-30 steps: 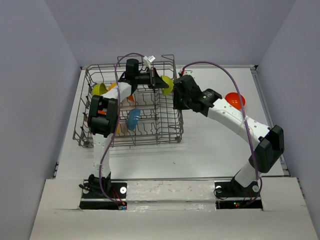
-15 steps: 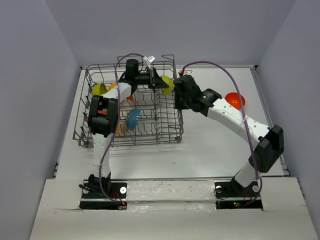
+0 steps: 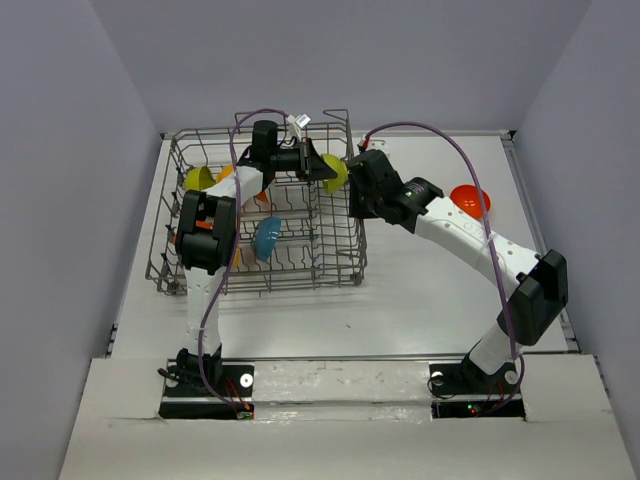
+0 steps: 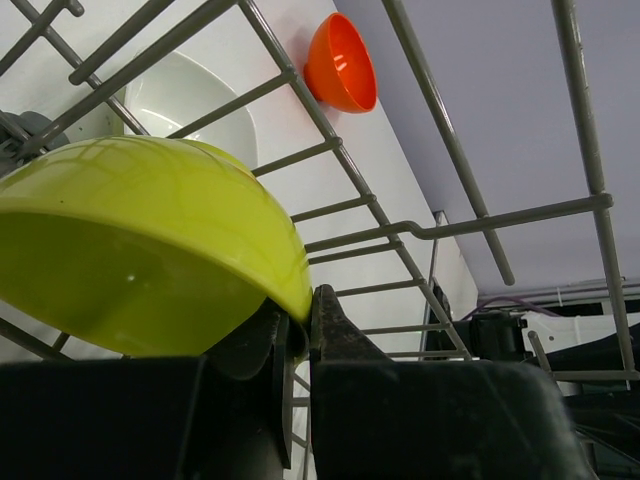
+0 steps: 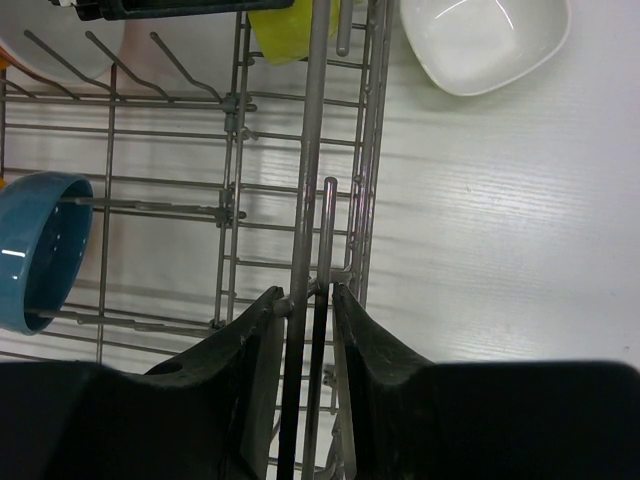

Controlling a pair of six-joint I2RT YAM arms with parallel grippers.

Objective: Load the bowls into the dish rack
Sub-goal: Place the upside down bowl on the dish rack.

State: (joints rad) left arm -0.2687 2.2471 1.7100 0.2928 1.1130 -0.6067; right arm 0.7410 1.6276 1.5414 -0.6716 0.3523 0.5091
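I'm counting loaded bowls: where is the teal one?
In the top view, the teal bowl sits inside the dish rack, near its middle, on the left half of the table.

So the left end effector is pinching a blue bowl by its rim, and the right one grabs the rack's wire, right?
Almost. The left end effector pinches a lime green bowl by its rim, not a blue one; the left wrist view shows it. The right end effector does grab the dish rack wire.
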